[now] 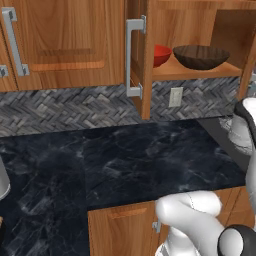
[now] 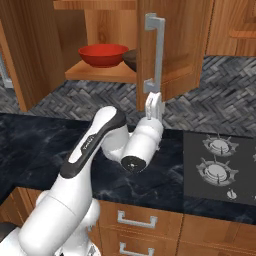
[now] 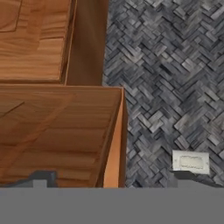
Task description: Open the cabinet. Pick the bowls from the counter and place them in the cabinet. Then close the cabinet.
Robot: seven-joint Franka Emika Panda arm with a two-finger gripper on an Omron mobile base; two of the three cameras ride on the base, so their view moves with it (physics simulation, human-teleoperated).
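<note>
Left base view, upper left: a closed wood door (image 1: 65, 40) with a lone grey bar handle (image 1: 14, 41), warm-brown and panelled.

Upper centre to upper right: the cabinet (image 1: 200, 20), warm-brown wood, is seen with both doors swung open; the left door (image 1: 139, 55) is presented edge-on with its tall grey bar handle (image 1: 132, 56). On the shelf (image 1: 195, 71) a glossy red bowl (image 1: 161, 54) is found at left, partly hidden by the door, and a wider, shallower dark brown wood-grain bowl (image 1: 202, 56) just beside it at right.

Middle band: a grey herringbone tile wall (image 1: 65, 110) with a pale wall outlet (image 1: 175, 97).

Lower half: the counter (image 1: 115, 160), a black marble slab with faint white veining.

Right base view, centre: the white arm (image 2: 95, 150) is bent at the elbow and raised from lower left; the gripper (image 2: 153, 101) is pointed upward, just below the grey handle (image 2: 156, 55) of the cabinet's right door (image 2: 175, 45). Its jaws are spread wide and nothing is held.

Right edge: a black stovetop (image 2: 220, 165) with round burners.
</note>
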